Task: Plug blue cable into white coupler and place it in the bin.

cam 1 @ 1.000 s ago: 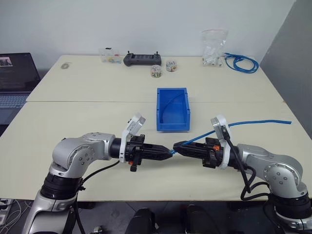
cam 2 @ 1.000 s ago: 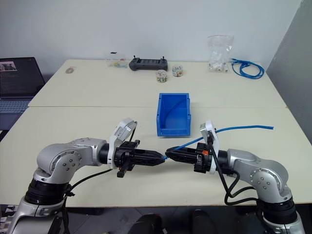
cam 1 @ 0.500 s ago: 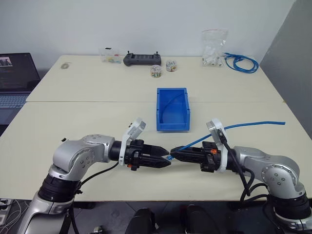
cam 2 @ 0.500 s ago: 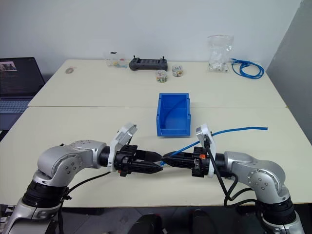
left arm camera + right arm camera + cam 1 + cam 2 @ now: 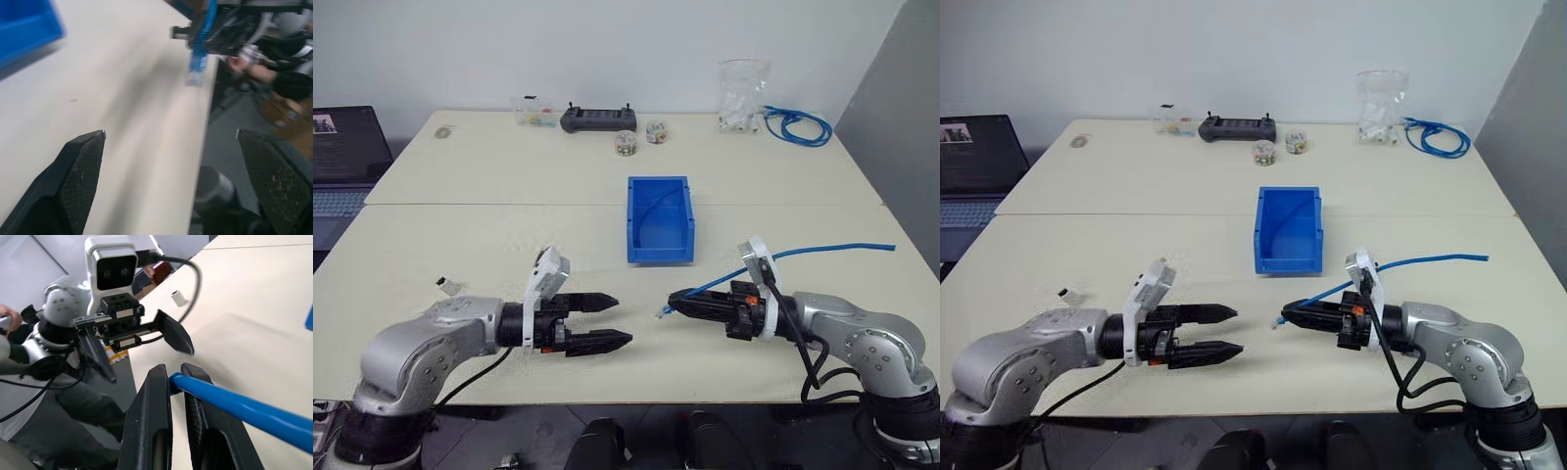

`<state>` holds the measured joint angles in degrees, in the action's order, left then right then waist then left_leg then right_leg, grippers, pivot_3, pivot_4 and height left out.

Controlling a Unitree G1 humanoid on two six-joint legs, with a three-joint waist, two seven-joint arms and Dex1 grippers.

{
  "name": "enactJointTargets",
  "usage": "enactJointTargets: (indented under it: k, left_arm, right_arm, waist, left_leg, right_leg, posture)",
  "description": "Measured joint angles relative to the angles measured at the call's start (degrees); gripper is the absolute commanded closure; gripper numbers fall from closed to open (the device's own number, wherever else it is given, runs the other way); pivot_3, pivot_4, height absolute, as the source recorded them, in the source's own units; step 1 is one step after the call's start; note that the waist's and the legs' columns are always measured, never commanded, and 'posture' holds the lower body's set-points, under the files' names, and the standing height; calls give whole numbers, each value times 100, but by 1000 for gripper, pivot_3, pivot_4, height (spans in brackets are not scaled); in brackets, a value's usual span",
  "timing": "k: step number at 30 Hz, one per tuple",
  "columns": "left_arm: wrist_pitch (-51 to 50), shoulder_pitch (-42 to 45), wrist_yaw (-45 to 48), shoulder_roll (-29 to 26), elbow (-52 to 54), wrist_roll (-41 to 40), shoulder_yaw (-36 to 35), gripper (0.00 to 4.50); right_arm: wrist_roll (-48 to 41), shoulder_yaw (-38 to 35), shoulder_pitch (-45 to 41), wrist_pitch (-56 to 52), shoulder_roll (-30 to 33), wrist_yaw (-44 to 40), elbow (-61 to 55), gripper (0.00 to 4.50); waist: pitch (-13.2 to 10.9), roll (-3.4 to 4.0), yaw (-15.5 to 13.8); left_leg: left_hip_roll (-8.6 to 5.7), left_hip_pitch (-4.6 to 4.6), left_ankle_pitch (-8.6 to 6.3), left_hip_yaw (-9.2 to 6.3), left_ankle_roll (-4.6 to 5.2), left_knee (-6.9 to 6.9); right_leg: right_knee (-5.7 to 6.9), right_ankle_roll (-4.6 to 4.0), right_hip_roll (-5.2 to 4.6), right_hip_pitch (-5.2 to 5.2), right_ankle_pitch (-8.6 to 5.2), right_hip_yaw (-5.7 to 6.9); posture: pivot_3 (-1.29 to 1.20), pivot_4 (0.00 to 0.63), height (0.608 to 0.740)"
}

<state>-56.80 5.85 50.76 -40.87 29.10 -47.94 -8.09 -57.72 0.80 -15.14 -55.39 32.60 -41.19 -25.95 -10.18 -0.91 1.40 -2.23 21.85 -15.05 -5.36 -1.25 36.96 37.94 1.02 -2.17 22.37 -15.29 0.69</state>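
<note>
Cable held by the right gripper, left gripper spread empty

The blue cable (image 5: 822, 249) is pinched near its plug in the closed right gripper (image 5: 673, 298); the left gripper (image 5: 615, 320), wide apart, holds nothing. The bin (image 5: 660, 252) stands farther off, between them.

A lab or office: pale work tables (image 5: 509, 176), a laptop (image 5: 342, 162), bare walls.

Two pale tables (image 5: 489, 245) stand edge to edge. On them: the bin (image 5: 660, 218), a controller (image 5: 598, 118), jars (image 5: 626, 143), perhaps a parts bag (image 5: 744, 93), coiled cable (image 5: 795, 124).
</note>
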Motion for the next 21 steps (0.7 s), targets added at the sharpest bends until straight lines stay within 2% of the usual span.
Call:
enactJointTargets:
  k: [3, 5, 8, 13, 14, 17, 21]
  left_arm:
    - [304, -577, -1182, 704, 435, 446, -284, 0]
    - [653, -862, -2304, 1378, 581, 1107, -388, 0]
    - [1118, -1221, -3818, 2074, 679, 2116, -608, 0]
    - [1467, -1442, -5642, 3178, 596, 3178, -1142, 0]
    - [1485, -1430, -5740, 3249, 583, 3230, -1166, 0]
    - [1603, -1109, -6620, 3918, 325, 3584, -1366, 0]
    - [1603, -617, -6914, 4055, -117, 3688, -1411, 0]
  right_arm:
    - [135, 70, 49, 123, -6, -100, 25, 4410]
    - [260, 140, 62, 196, -7, -177, 66, 4410]
    - [426, 287, 40, 271, -20, -286, 175, 4411]
    - [589, 405, -135, 362, -41, -484, 369, 4411]
    - [604, 411, -148, 365, -41, -496, 380, 4411]
    - [703, 505, -299, 381, -50, -598, 426, 4411]
    - [707, 504, -407, 383, -78, -630, 431, 4411]
  waist:
    - [0, -1, -30]
    - [-1, -3, -56]
    - [-5, -11, -97]
    - [-8, -18, -157]
    - [-9, -19, -163]
    - [-13, -31, -201]
    - [-16, -38, -232]
  left_leg:
    - [-1, -1, 0, 3, 0, 1]
    - [-2, -2, 0, 4, 0, 2]
    - [0, -2, 0, 3, -1, 0]
    - [-4, 1, 0, 4, -1, 3]
    - [-4, 3, 0, 4, -1, 4]
    - [-6, 6, -1, 4, -1, 5]
    - [-7, 7, 0, 5, -2, 4]
  right_leg:
    - [-7, 1, -4, -3, 1, -4]
    - [-6, 2, -4, -4, 2, -5]
    - [-6, 1, 0, -2, 2, -3]
    - [-11, 3, -2, -4, 3, -1]
    - [-12, 3, -2, -4, 3, 0]
    - [-15, 5, -3, -6, 4, 4]
    - [-15, 5, -2, -6, 4, 5]
  posture:
    - [0, 150, 740]
    - [0, 150, 740]
    - [0, 150, 740]
    - [0, 150, 740]
    - [0, 150, 740]
    - [0, 150, 740]
    - [0, 150, 740]
